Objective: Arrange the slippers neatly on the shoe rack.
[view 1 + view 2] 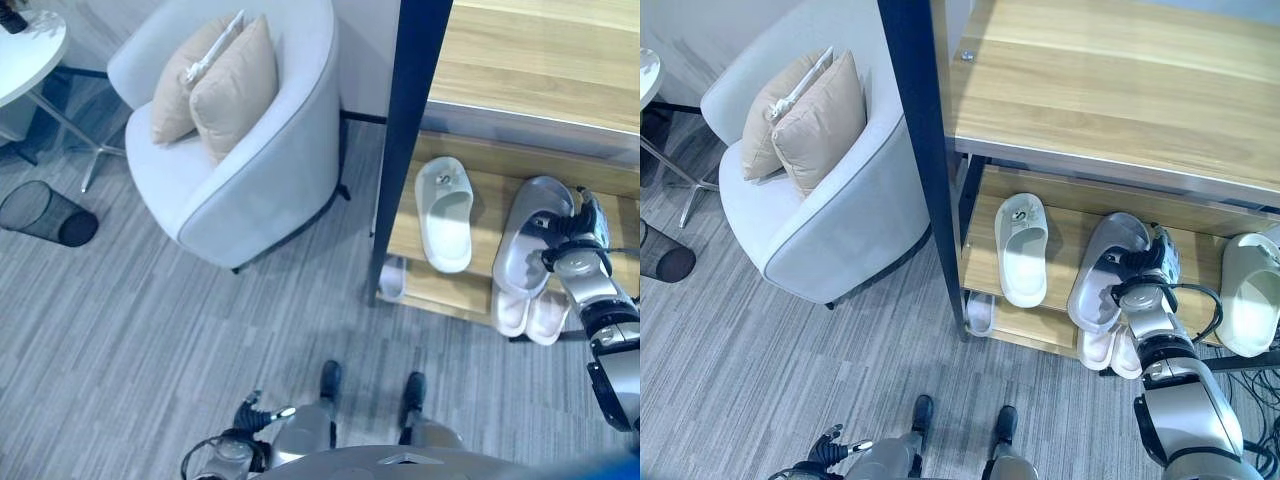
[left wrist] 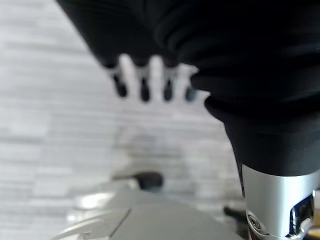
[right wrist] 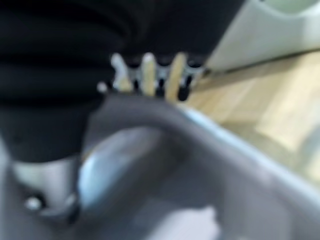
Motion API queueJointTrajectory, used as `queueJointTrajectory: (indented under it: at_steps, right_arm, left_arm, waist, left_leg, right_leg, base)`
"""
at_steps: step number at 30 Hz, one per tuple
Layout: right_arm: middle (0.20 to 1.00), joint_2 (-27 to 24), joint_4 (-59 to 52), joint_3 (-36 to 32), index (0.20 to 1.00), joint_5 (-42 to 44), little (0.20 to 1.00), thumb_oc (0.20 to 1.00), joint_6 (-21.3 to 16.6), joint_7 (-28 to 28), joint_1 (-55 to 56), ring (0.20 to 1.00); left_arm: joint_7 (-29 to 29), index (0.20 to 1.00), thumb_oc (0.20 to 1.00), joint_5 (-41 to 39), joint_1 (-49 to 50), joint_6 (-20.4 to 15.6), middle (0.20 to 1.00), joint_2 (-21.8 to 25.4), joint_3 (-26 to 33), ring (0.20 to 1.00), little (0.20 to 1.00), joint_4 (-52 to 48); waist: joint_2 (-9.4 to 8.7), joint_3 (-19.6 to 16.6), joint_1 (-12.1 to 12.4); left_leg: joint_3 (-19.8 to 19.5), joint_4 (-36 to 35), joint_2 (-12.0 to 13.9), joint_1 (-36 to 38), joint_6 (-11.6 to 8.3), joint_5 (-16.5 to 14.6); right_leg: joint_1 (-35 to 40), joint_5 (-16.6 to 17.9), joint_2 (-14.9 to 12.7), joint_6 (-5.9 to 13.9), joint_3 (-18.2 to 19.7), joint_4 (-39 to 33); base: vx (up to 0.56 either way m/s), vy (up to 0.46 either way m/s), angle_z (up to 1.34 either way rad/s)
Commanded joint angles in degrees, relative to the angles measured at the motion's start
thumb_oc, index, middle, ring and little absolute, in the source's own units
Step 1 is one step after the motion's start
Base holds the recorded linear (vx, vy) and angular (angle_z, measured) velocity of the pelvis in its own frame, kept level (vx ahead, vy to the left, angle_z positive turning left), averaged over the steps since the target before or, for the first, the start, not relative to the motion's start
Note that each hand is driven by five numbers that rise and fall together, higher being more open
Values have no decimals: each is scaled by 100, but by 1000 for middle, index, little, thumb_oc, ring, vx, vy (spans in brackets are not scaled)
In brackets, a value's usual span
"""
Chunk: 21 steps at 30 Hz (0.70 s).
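A grey slipper lies tilted on the middle shelf of the wooden shoe rack, toe pointing to the back. My right hand is at its right side, fingers still almost fully spread and only starting to close. In the right wrist view the grey slipper sits just under the fingers. A white slipper rests flat on the same shelf to the left. My left hand hangs low by my side, its fingers straight and holding nothing.
A pale slipper lies at the shelf's right end. A white pair and another slipper sit on the lower shelf. The rack's dark blue post stands left. A grey armchair, a black mesh bin and a white table stand on the left.
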Motion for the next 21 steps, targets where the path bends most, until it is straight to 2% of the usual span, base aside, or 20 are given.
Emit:
queueJointTrajectory:
  at_steps: [1,2,3,5,6,13,16,21]
  right_arm:
    - [693,-382,197,290,693,5,693,693,-137,80,-402,693]
    - [580,-362,223,329,580,-16,580,580,-137,99,-407,580]
    - [416,-353,233,342,416,-24,416,416,-135,124,-407,416]
    - [235,-311,241,350,235,-73,235,235,-134,126,-363,235]
    - [200,-295,226,333,200,-90,200,200,-139,107,-327,200]
    - [200,-159,-434,-102,200,-242,200,200,-193,-211,476,200]
    - [200,-117,-944,-525,200,-507,200,200,-188,-464,1187,200]
    - [200,210,-2400,-1055,200,-1054,200,200,-322,-553,2376,200]
  left_arm:
    - [46,1000,1000,-61,-259,-102,1000,-219,-256,1000,1000,250]
    - [42,1000,1000,-58,-260,-100,1000,-212,-252,1000,1000,249]
    - [36,1000,1000,-53,-262,-95,1000,-208,-245,1000,1000,250]
    - [35,1000,1000,-29,-254,-87,1000,-217,-237,1000,1000,262]
    - [47,1000,1000,-26,-251,-84,1000,-223,-229,1000,1000,266]
    - [129,1000,1000,65,-239,-37,1000,-263,-137,1000,1000,259]
    - [128,1000,1000,121,-230,-11,1000,-259,-49,1000,1000,180]
    - [77,1000,1000,-81,-157,14,1000,-206,409,1000,1000,0]
  waist:
    - [-78,-48,121]
    - [-81,-46,124]
    - [-82,-44,123]
    - [-83,-43,123]
    - [-83,-45,119]
    - [-89,-32,73]
    - [-89,-50,40]
    - [-148,-184,-47]
  left_leg:
    - [-321,19,-191,-233,-86,-417]
    - [-322,19,-190,-223,-85,-418]
    - [-325,19,-192,-212,-84,-423]
    - [-317,19,-183,-184,-84,-432]
    - [-316,19,-179,-172,-86,-436]
    - [-301,19,-161,-90,-73,-479]
    - [-304,19,-148,16,-62,-524]
    - [-256,19,-96,354,-31,-661]
  right_leg:
    - [324,-497,31,168,-266,26]
    - [335,-501,31,168,-268,26]
    - [345,-503,32,168,-271,26]
    - [363,-511,35,173,-277,26]
    - [366,-514,35,174,-281,26]
    - [444,-535,43,171,-265,26]
    - [559,-572,50,164,-277,26]
    - [831,-636,85,137,-196,26]
  base:
    - [0,0,0]
    - [0,0,0]
    - [0,0,0]
    - [0,0,0]
    - [0,0,0]
    - [-1,-1,1]
    - [-13,-21,7]
    - [-5,-11,3]
